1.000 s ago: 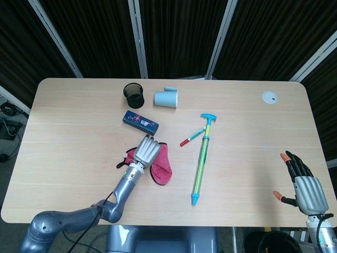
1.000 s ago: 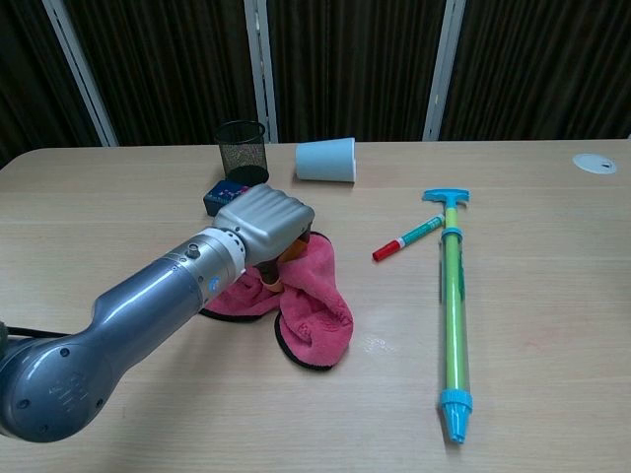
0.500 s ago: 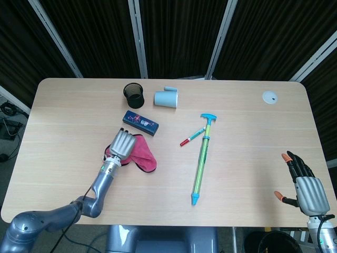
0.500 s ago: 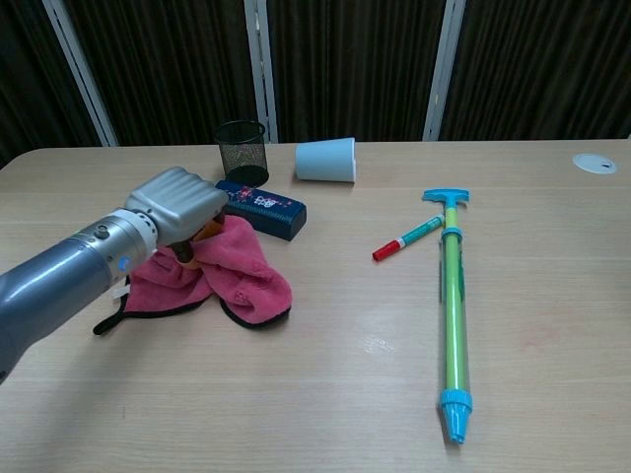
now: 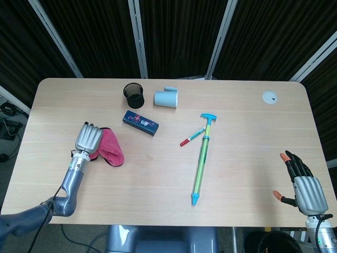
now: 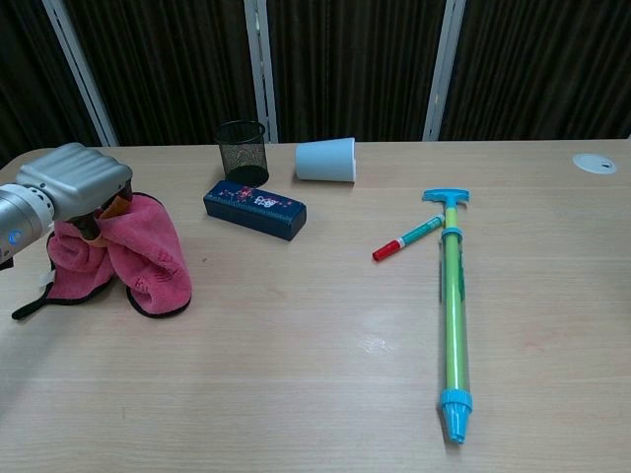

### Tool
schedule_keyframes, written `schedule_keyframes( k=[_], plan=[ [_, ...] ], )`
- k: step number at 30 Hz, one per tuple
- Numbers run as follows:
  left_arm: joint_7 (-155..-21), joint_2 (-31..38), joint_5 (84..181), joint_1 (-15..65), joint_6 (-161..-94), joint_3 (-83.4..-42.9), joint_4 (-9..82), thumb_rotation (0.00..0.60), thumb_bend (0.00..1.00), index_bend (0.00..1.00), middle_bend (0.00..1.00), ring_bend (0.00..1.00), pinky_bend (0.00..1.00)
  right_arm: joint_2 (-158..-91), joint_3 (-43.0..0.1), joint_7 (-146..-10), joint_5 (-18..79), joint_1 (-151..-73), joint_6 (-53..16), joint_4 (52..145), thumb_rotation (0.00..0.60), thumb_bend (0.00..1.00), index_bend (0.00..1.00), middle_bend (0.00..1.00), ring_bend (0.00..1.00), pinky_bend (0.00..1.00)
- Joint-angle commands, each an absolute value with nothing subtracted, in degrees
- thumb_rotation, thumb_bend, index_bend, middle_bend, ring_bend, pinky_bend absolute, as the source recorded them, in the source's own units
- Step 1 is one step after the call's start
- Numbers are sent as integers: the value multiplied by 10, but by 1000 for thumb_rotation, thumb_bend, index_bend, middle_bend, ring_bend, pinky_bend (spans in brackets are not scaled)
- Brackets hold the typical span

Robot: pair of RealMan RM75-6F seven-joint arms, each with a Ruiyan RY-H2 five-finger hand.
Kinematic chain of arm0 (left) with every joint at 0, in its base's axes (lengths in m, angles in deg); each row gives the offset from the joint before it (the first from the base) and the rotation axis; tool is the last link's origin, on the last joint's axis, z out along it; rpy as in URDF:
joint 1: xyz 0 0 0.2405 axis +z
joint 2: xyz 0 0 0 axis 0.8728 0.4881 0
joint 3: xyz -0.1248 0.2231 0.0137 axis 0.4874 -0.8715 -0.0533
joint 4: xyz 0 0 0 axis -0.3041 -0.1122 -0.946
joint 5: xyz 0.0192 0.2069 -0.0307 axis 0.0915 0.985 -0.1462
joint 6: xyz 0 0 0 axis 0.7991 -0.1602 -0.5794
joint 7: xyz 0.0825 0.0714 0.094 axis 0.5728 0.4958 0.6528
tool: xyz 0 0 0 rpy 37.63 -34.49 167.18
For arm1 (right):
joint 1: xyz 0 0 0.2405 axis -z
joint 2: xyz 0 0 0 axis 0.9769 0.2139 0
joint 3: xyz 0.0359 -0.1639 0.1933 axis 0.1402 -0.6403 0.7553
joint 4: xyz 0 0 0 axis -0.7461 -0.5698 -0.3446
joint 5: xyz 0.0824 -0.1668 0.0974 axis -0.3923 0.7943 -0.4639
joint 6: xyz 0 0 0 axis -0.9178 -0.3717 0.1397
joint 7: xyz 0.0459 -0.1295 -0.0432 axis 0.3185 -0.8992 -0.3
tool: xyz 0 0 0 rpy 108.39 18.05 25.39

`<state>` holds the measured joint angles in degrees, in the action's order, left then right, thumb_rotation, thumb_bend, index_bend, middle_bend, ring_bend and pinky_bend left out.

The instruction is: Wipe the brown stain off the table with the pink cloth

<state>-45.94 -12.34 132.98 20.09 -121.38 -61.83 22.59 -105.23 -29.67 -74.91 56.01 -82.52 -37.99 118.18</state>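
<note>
The pink cloth (image 5: pixel 111 149) (image 6: pixel 150 254) lies bunched near the table's left side, its dark-edged hem trailing on the wood. My left hand (image 5: pixel 88 138) (image 6: pixel 75 177) rests on top of the cloth's left part, fingers curled down into the fabric and gripping it. My right hand (image 5: pixel 301 179) hovers at the table's front right corner with its fingers spread and nothing in them; the chest view does not show it. I cannot make out a brown stain on the tabletop in either view.
Behind the cloth lie a dark blue box (image 5: pixel 140 122) (image 6: pixel 254 208), a black mesh cup (image 5: pixel 134 95) (image 6: pixel 242 150) and a pale blue cup on its side (image 5: pixel 166 97) (image 6: pixel 326 159). A red-and-green marker (image 5: pixel 192 136) (image 6: pixel 407 237) and a green pump (image 5: pixel 202 158) (image 6: pixel 452 305) lie mid-table. A white disc (image 5: pixel 270 96) sits far right.
My left hand has dragged the pink cloth leftward across the table, from beside the dark blue box to near the left edge. The right hand has stayed put.
</note>
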Motion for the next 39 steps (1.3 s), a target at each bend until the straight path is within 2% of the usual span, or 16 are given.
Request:
schedule_keyframes(
  k=[1,16,22,31,39],
  plan=[
    [-454,-137,1331,194,-1209,-619,230,600,256,774,585,482,432,-1052,-297,-749,560,-825,-380,1181,600,94,0,0,0,166],
    [-450,-289,1362,122,-1202,-601,221,600,257,782,591,486,435,-1052,-294,-737,557,-826,-379,1176,600,94,0,0,0,166],
    [-456,-333,1363,85,-1196,-567,204,600,257,791,599,489,440,-1052,-294,-739,559,-825,-381,1178,600,94,0,0,0,166],
    [-453,-365,1359,51,-1175,-551,140,600,257,795,601,494,447,-1050,-294,-731,556,-824,-380,1175,600,94,0,0,0,166],
    [-448,-333,1351,69,-1181,-554,109,600,258,790,599,494,447,-1049,-295,-733,562,-823,-385,1176,600,94,0,0,0,166]
  ],
)
